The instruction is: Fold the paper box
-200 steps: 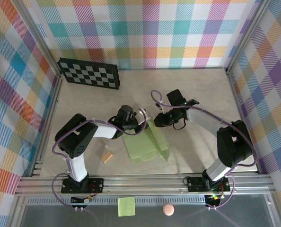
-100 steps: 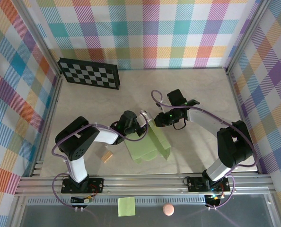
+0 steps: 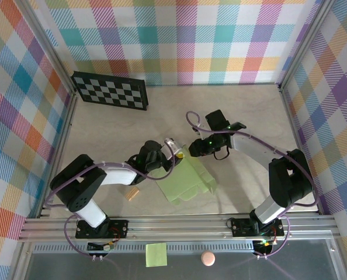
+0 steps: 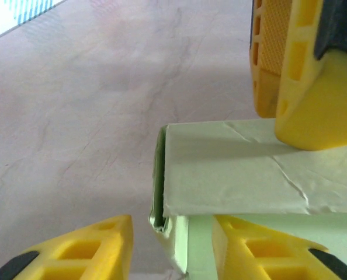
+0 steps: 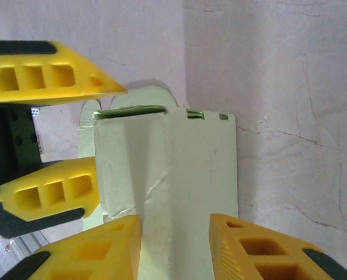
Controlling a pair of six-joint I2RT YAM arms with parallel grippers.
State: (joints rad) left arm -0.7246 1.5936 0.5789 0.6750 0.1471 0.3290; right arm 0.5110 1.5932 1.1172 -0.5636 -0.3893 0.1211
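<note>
The paper box (image 3: 188,179) is pale lime-green card lying partly folded at the table's middle, with a raised panel along its right edge. My left gripper (image 3: 174,151) comes at the far edge from the left and my right gripper (image 3: 191,150) from the right, close together. In the left wrist view the box's corner (image 4: 162,217) stands between the spread jaws of the left gripper (image 4: 172,228), which is open and touching nothing. In the right wrist view the folded ridge of the paper box (image 5: 179,169) runs between the parted jaws of the right gripper (image 5: 174,224), which is open.
A folded checkerboard (image 3: 109,90) lies at the back left. A small tan block (image 3: 132,192) sits on the table left of the box. A yellow-green sticky note (image 3: 156,254) and a pink ball (image 3: 207,258) lie in front of the rail. Checked walls enclose the table.
Both grippers have opened off the box's far edge. The left arm's elbow has swung left and lower. The box has slid slightly right and toward the front.
</note>
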